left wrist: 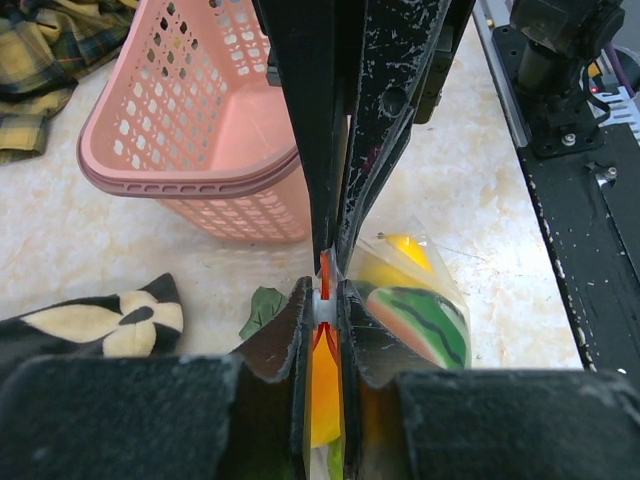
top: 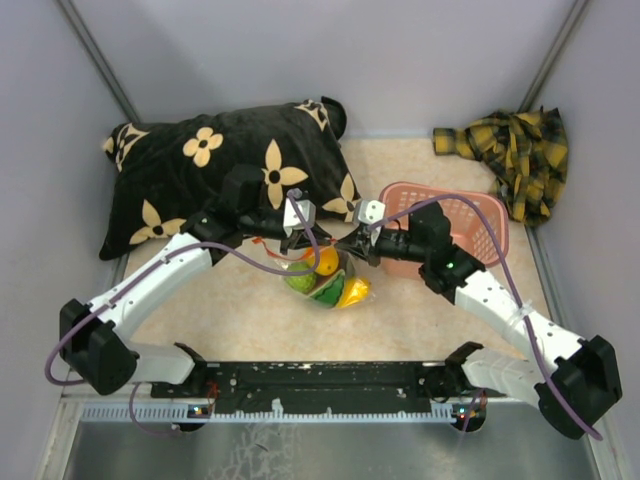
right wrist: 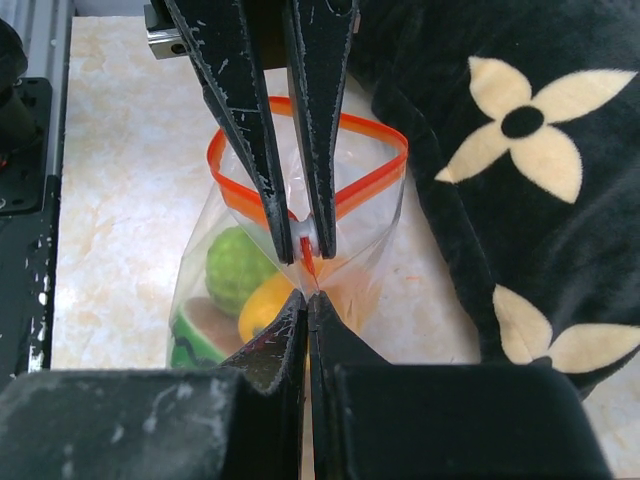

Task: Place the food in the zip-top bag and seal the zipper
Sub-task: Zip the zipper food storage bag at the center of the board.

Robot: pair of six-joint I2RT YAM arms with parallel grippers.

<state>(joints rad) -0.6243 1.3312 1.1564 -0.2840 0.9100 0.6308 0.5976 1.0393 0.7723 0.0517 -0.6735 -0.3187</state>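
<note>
**Mid-table, both grippers pinched on the zipper**

Near the centre of the top view, my left gripper (top: 297, 240) and my right gripper (top: 357, 243) met almost tip to tip above the bag (top: 325, 280). The bag lay on the table (top: 230, 315), just below the pillow (top: 220, 170) and left of the basket (top: 470, 215). A plaid cloth (top: 520, 150) sat crumpled in the upper right corner, well apart from everything else.

My left fingers (left wrist: 285, 335) were closed on the zipper (right wrist: 232, 195), with a small white piece of it caught between them. My right fingers (right wrist: 280, 335) were also closed, nipping the same strip just beside the left ones. From the right wrist, the strip beyond that pinch stood apart in an orange loop, so the mouth was open there.

Food showed through the clear plastic. The green ball (right wrist: 238, 265) was at the left of that frame and a yellow piece (right wrist: 265, 312) was under it. A striped green and orange slice (right wrist: 198, 330) lay at the bottom left. The top view also showed an orange piece (top: 326, 262) near the mouth.

From the left wrist, a leaf (left wrist: 262, 310) showed left of my fingers, beside the pillow's edge. I could not tell whether it lay inside the bag.
</note>
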